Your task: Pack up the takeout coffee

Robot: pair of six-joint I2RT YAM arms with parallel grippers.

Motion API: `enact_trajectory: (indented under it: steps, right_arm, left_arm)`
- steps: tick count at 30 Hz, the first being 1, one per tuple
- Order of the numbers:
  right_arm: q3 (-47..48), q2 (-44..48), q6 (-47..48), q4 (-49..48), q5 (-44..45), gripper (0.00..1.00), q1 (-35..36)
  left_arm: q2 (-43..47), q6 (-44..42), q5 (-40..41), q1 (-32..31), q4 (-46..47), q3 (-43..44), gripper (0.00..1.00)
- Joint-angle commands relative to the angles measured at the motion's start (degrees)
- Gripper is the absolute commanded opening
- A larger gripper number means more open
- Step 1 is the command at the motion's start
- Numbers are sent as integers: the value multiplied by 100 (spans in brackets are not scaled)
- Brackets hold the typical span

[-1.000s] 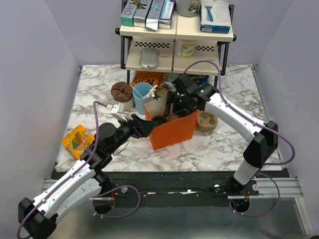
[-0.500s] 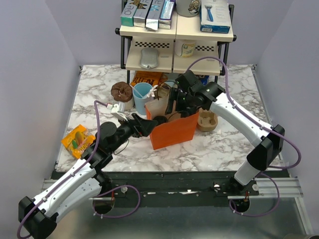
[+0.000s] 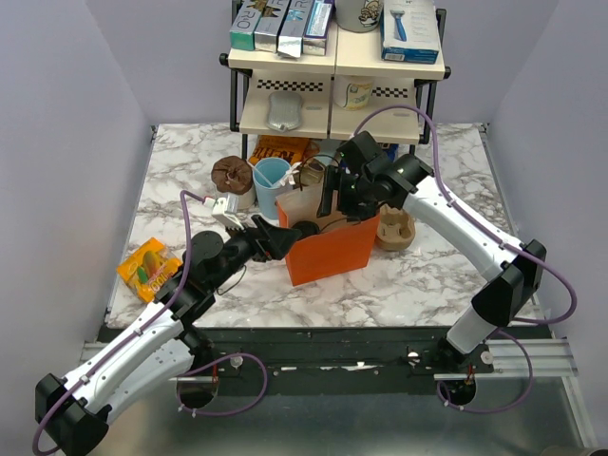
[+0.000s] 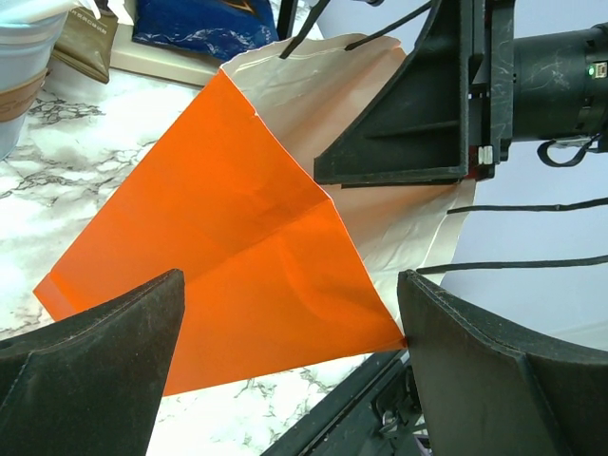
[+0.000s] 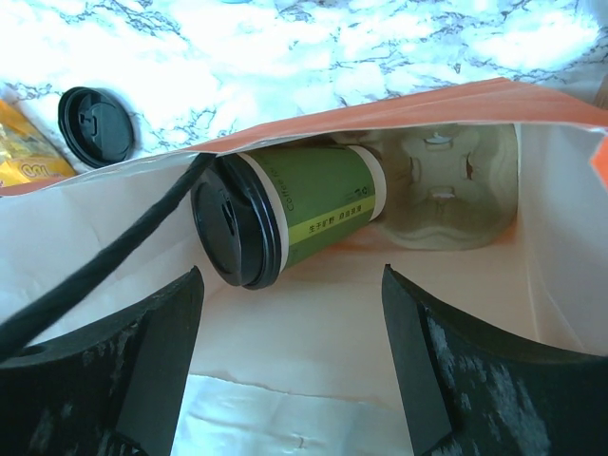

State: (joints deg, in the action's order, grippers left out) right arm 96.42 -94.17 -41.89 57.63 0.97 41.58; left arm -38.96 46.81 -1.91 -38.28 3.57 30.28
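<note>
The takeout coffee (image 5: pixel 309 220), a green paper cup with a black lid, lies on its side inside the orange paper bag (image 3: pixel 332 252), beside a moulded-pulp carrier (image 5: pixel 446 185). My right gripper (image 5: pixel 292 285) hangs open just above the bag's mouth, with nothing between its fingers and the cup well below them. My left gripper (image 4: pixel 290 285) is wide open at the bag's left side. The bag's orange corner (image 4: pixel 228 256) reaches between its fingers and touches the right one. In the top view all but the cup's black lid is hidden by the bag and the right gripper (image 3: pixel 332 195).
A light blue cup with a stirrer (image 3: pixel 271 180) and a brown foil packet (image 3: pixel 231 174) stand behind the bag. Another pulp carrier (image 3: pixel 392 231) sits to its right. A yellow snack packet (image 3: pixel 147 266) lies at the left. A loose black lid (image 5: pixel 95 126) lies on the marble. A shelf rack (image 3: pixel 337 104) stands at the back.
My right gripper has risen a little out of the bag's mouth, and the right arm has drawn back and up. The left arm has not moved.
</note>
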Motion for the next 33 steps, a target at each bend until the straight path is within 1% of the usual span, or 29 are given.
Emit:
enact_trajectory:
  steps: [1, 15, 21, 33]
  right_arm:
    - [271, 153, 374, 205, -1, 84, 25]
    - [377, 294, 1033, 100, 61, 84, 25]
    - [588, 232, 1367, 276, 166, 83, 34]
    - [711, 549, 1789, -155, 307, 84, 34]
  left_arm:
    - [-24, -5, 279, -13, -181, 145, 99]
    - [-112, 48, 279, -13, -111, 127, 99]
    - [-86, 30, 314, -13, -155, 145, 99]
    - [-24, 48, 393, -13, -146, 110, 99]
